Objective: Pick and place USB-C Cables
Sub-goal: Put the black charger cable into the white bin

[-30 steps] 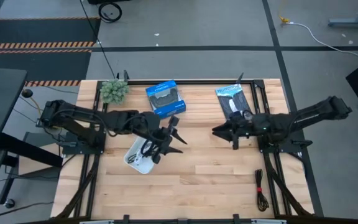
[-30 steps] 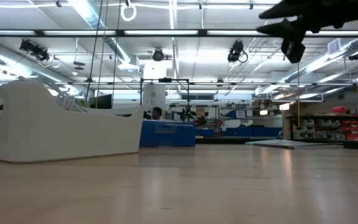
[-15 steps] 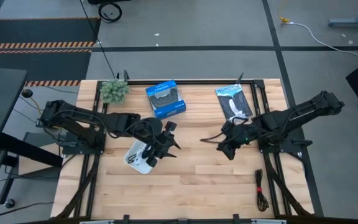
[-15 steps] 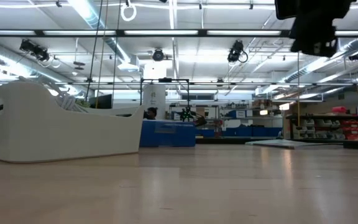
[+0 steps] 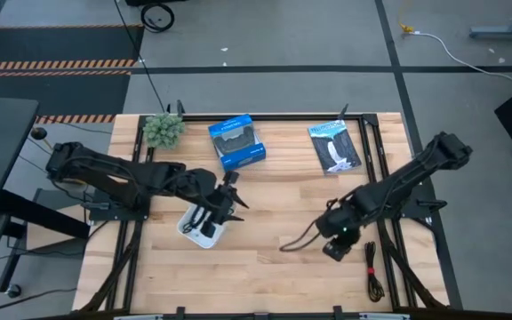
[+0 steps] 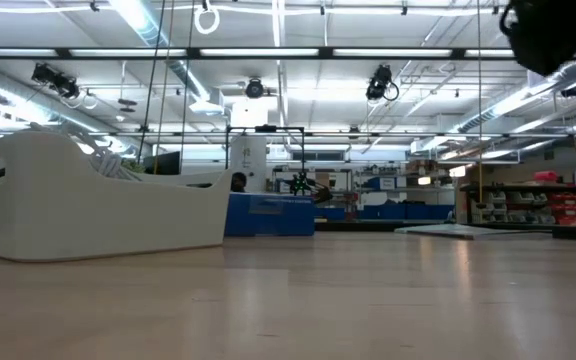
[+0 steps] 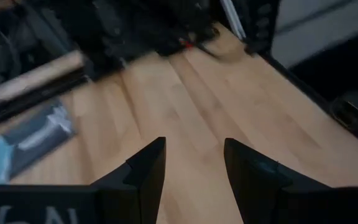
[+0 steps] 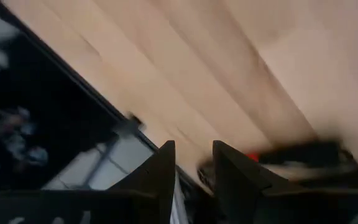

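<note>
Cable with the red tie (image 5: 373, 270) lies stretched on bare wood at the lower right of the high view, close to the table's right rail, free of everything. Nothing holds it, so it reads as the next one to collect.

Right gripper (image 5: 336, 249) hangs just left of that cable's upper end, apart from it. Its wrist camera shows the fingers (image 8: 166, 168) spread with a narrow empty gap, and the red tie and dark cable sit beyond the tips at lower right of that picture. Likely lining up for a grab, not yet on it.

A thin dark line curves from that gripper out to the left across the wood in the high view; can't tell if it's a cable or part of the arm.

White bin (image 5: 202, 227) sits left of centre in the high view, with dark and light cable loops (image 5: 210, 213) inside, so it looks like the drop point. Left gripper (image 5: 225, 197) hovers over the bin's upper right edge, fingers (image 7: 146, 171) apart, holding nothing. Still moving a little, not parked there.

Blue box (image 5: 236, 140), flat black packet (image 5: 334, 147) and a small green plant (image 5: 163, 130) line the top edge of the table (image 5: 274, 276), well apart from the action.
</note>
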Robot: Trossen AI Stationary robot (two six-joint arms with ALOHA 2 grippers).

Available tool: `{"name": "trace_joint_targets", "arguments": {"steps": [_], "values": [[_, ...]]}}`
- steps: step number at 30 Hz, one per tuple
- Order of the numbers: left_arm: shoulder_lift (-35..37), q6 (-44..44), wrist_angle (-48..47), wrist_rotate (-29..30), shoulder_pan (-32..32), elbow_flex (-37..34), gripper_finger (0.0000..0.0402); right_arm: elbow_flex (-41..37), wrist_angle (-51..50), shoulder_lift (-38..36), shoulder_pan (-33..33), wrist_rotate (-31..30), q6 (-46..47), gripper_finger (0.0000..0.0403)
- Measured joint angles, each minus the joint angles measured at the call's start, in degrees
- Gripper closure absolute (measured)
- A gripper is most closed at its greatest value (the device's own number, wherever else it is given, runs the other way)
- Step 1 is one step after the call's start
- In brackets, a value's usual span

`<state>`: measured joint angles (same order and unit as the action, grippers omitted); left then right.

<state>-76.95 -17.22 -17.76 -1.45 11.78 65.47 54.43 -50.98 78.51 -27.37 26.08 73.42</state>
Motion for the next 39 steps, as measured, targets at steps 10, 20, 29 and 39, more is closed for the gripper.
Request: {"name": "trace_joint_targets", "arguments": {"steps": [10, 20, 29, 39], "values": [[8.13, 1.18, 1.8, 5.92, 2.89, -5.88, 0.023, -1.28, -15.39, 5.65, -2.67, 3.77, -8.75, 0.0284], [17.51, 1.63, 9.92, 10.37, 3.99, -13.88, 0.023, -13.3, -11.22, 3.02, -2.73, 8.62, -8.09, 0.0282], [19.3, 3.14, 11.77, 10.88, 3.95, -15.25, 0.023, -18.1, -8.1, 2.02, -1.69, 9.69, -5.71, 0.0235], [19.26, 3.53, 11.87, 10.86, 3.95, -15.25, 0.023, -18.72, -3.65, 2.1, 0.42, 10.25, -4.34, 0.0186]]}}
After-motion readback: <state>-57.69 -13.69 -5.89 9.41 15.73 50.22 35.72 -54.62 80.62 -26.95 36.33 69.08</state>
